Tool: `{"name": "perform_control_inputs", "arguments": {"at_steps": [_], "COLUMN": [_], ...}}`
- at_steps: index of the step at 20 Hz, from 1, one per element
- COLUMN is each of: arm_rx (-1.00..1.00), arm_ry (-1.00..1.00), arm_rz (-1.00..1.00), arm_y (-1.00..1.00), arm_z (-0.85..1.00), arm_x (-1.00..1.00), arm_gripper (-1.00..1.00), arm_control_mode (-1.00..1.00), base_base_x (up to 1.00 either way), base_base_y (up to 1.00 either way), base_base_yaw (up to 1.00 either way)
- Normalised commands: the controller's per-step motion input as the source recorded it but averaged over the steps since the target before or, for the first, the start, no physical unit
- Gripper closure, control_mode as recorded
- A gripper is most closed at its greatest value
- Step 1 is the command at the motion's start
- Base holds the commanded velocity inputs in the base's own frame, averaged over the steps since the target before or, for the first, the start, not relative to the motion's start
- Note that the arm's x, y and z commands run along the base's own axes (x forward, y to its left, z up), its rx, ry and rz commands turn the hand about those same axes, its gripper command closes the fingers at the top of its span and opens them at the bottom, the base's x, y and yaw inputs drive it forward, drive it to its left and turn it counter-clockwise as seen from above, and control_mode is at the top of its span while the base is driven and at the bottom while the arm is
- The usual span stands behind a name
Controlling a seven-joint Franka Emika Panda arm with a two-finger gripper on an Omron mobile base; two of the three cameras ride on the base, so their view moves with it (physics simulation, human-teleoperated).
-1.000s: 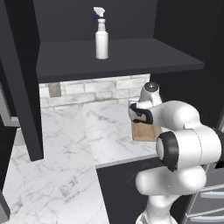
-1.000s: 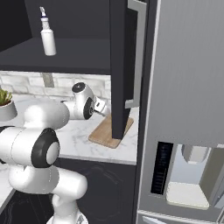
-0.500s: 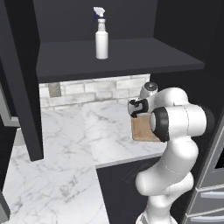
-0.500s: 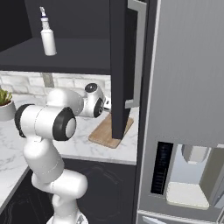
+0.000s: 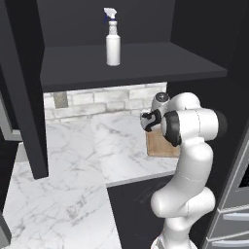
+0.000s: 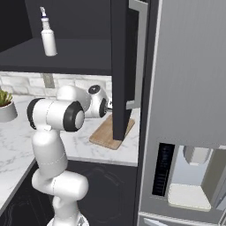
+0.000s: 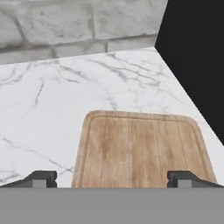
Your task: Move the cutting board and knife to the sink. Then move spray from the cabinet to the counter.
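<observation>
We see our hand [image 7: 111, 179] spread wide and holding nothing, poised over the cutting board [image 7: 142, 148]; the board lies flat on the marble surface [image 7: 52, 109] near its back right corner; the spray [image 5: 113, 37] stands upright on the cabinet shelf [image 5: 146, 63].

One cutting board [image 7: 139, 148] lies on the bench [image 5: 73, 165], its one wooden face bare. One spray [image 5: 113, 38] stands on the one shelf [image 5: 146, 63] of the one open cabinet [image 5: 29, 73]. One cabinet door [image 6: 126, 62] carries one long grey handle [image 6: 142, 53]. One potted plant [image 6: 6, 105] sits at the far end of the bench. One wall outlet [image 5: 61, 99] is set in the stone backsplash [image 7: 65, 22]. One steel fridge [image 6: 190, 110] has one dispenser recess [image 6: 194, 176]. One pincer [image 7: 111, 179] shows two dark fingertips [image 7: 40, 178], spread wide apart.
</observation>
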Motion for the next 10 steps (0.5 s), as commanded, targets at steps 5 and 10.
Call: {"name": "perform_control_inputs", "arguments": {"at_steps": [5,10], "arm_rx": [0.0,0.0], "arm_ry": [0.0,0.01], "arm_rz": [0.0,0.0], "arm_y": [0.0,0.0], "arm_z": [0.0,-0.09], "arm_x": [0.04,0.4], "arm_gripper": [-1.0,-1.0], "arm_control_mode": [-1.0,-1.0], "base_base_x": [0.0,0.0], "base_base_y": [0.0,0.0], "base_base_yaw": [0.0,0.0]}}
